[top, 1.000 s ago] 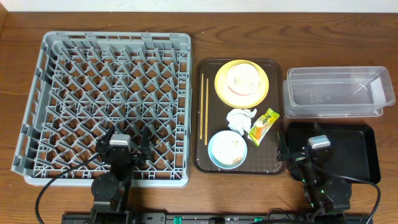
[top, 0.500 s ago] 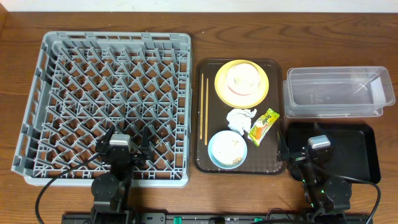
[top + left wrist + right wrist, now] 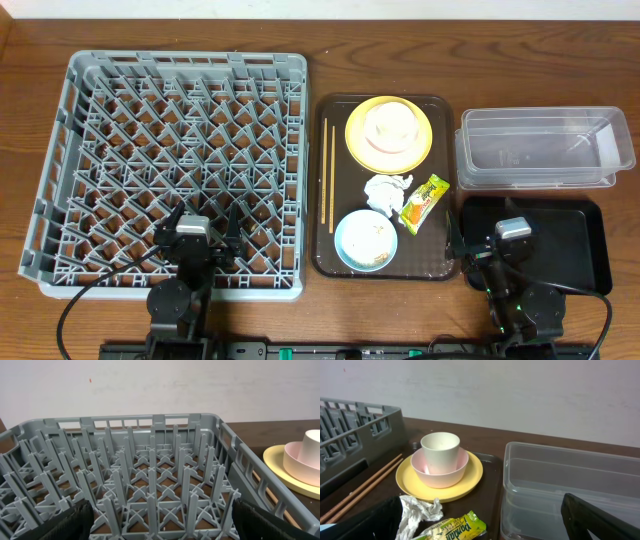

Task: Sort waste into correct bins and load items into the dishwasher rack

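Clearly nothing is gripped yet: both grippers gape wide and empty.
On the tray, the napkin lies at the middle and the wrapper by the right edge. Both look light and soft. The napkin should take a pinch on any raised fold; the slick wrapper is better nipped across its narrow width. The plate at the far end is stiff and smooth, so grip its rim. The chopsticks along the left edge may roll. The left gripper hangs left of the tray over the rack, the right gripper just right of it.
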You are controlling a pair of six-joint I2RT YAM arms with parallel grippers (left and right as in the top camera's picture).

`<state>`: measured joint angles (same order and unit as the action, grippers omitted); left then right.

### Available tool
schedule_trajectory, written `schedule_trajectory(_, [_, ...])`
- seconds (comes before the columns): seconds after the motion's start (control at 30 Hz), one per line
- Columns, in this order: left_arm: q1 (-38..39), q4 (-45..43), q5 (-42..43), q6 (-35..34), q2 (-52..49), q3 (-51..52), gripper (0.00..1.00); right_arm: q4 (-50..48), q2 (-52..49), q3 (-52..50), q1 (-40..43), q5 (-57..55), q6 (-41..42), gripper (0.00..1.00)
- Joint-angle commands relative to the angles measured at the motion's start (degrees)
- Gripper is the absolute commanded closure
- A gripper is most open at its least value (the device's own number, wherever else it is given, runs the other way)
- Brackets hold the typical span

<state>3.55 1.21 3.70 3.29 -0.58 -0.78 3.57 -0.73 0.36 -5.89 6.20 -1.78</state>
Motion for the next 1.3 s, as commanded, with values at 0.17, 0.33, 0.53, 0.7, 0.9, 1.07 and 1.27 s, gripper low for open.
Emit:
schedule_trajectory(0.17, [0.1, 2.4, 0.6, 1.0, 0.3, 0.5, 0.10, 0.1, 0.1, 0.0, 0.2, 0.3, 0.0, 0.01])
schedule_trajectory(0.33, [0.1, 2.4, 0.6, 1.0, 0.3, 0.5, 0.10, 0.1, 0.1, 0.0, 0.2, 0.3, 0.0, 0.01])
schedule_trajectory(0.53, [0.1, 2.4, 0.6, 1.0, 0.3, 0.5, 0.10, 0.1, 0.1, 0.0, 0.2, 0.3, 0.0, 0.01])
schedule_trajectory(0.7, [0.1, 2.4, 0.6, 1.0, 0.3, 0.5, 0.10, 0.1, 0.1, 0.0, 0.2, 0.3, 0.0, 0.01])
schedule_trajectory(0.9, [0.1, 2.0, 0.0, 1.2, 0.3, 0.5, 0.10, 0.1, 0.1, 0.0, 0.2, 0.3, 0.0, 0.01])
schedule_trajectory(1.07, [0.1, -2.9, 10.0, 0.7, 0.3, -0.5, 0.10, 0.1, 0.1, 0.0, 0.2, 0.3, 0.0, 0.01])
schedule_trajectory(1.27, [0.1, 6.4, 16.9, -8.2, -0.6, -13.2, 0.10, 0.1, 0.1, 0.0, 0.2, 0.3, 0.0, 0.01])
